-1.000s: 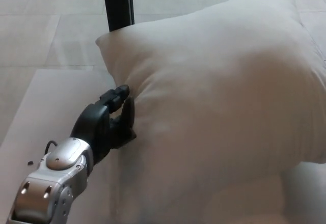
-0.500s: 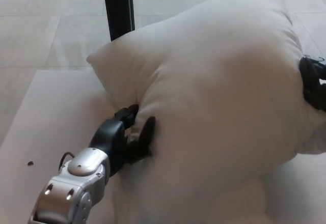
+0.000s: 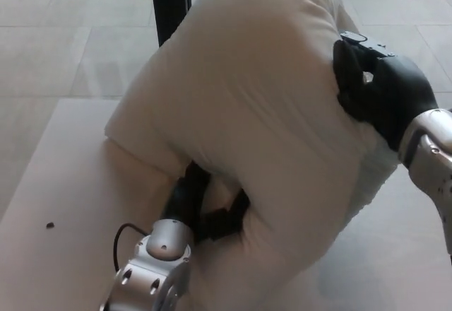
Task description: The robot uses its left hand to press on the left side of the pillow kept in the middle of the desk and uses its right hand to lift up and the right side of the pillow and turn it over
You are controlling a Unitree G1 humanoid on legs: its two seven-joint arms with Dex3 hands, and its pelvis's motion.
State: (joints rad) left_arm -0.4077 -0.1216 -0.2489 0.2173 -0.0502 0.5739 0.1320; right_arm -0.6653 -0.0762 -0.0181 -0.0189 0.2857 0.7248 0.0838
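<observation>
The pillow [image 3: 261, 113] fills most of my view, a big white cushion reared up off the pale surface [image 3: 63, 184]. Its long axis runs on a slant, from the low end near me at the bottom middle up toward the far top edge, where its upper end leaves the picture. 1 blunt corner sticks out to my left, just above the surface. The lower edge sits on the surface and folds over my left hand.

My right hand [image 3: 378, 92] presses against the pillow's right flank, high up, the black fingers against the fabric.

My left hand [image 3: 205, 205] lies buried under the pillow's lower fold, its fingers [image 3: 236, 208] pushed into the fabric, gripping nothing that I can see.

Behind the pillow stands 1 dark post [image 3: 169, 3] on the tiled floor [image 3: 78, 35]. A tiny dark speck [image 3: 50, 224] lies on the surface to my left.
</observation>
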